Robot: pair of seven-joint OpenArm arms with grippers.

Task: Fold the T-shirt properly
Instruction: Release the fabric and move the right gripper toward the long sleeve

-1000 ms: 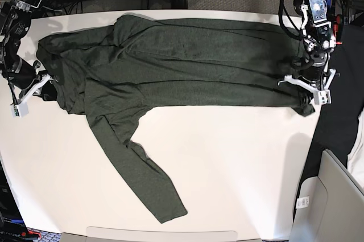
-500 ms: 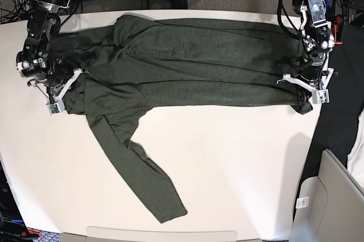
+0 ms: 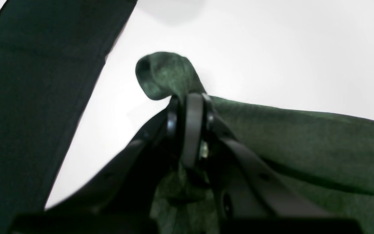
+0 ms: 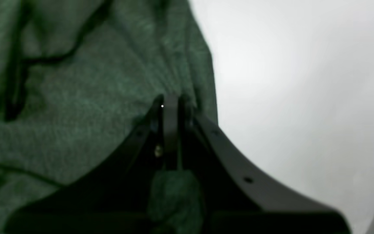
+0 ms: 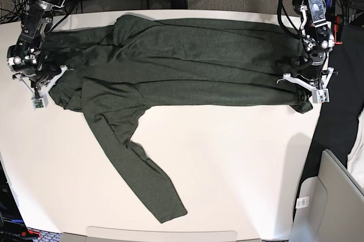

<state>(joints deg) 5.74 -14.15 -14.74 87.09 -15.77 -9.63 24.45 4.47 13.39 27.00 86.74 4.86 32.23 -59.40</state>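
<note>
Since half a second back: right gripper [image 5: 44,85] shifted toward the table's left edge in the base view, dragging the shoulder end of the T-shirt [image 5: 187,65] outward and stretching it flatter; left gripper [image 5: 306,89] nearly unmoved at the hem end. Nearest the camera: bare white table [image 5: 239,173], with one long sleeve lying loose and diagonal across it, cuff end close to the front edge. Farther back: body of the dark olive T-shirt spread lengthwise across the table's far half, wrinkled in long creases, upper layer folded over along the back edge. At the base view's right end: left gripper pressed together on a bunched corner of hem, a small roll of green knit poking up past the black fingers [image 3: 192,130] in the left wrist view, rest of the fabric trailing off to the right over white table. Dark cloth [image 3: 37,97] hanging beside the table edge, filling the left of that view. At the base view's left end: right gripper likewise clamped shut on the fabric, black fingers [image 4: 170,130] meeting with green knit pinched between them and a tuft showing below, cloth edge running just beside the fingertips, bare table to the right. Beyond the table: cables and arm bases, dim, detail not readable.
</note>
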